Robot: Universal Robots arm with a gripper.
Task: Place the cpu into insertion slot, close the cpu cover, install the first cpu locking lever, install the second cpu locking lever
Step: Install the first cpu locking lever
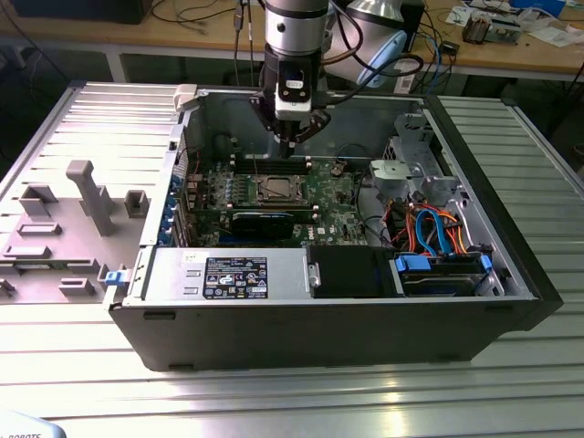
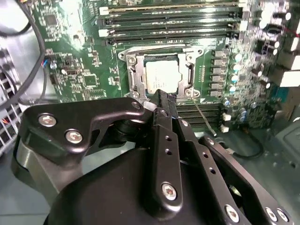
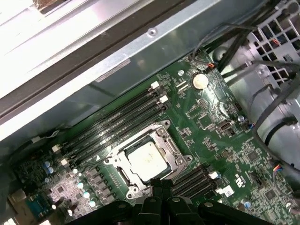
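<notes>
The cpu [image 2: 161, 76] [image 3: 146, 158] lies flat in the insertion slot [image 1: 274, 190] on the green board, its dull silver top showing. The cpu cover [image 2: 189, 70] [image 3: 167, 144] lies down around the chip as a silver frame. A thin metal lever [image 2: 204, 118] sticks out beside the socket's corner. My gripper [image 1: 290, 139] [image 2: 165, 99] [image 3: 161, 186] hangs above the board just behind the socket, its black fingers shut together with nothing between them and clear of the cover.
Long black memory slots [image 2: 168, 22] [image 3: 117, 123] run along both sides of the socket. The open computer case [image 1: 511, 274] walls in the board. Coloured cables [image 1: 429, 228] and a drive cage sit at the exterior view's right, and a grey fixture plate [image 1: 64, 219] at its left.
</notes>
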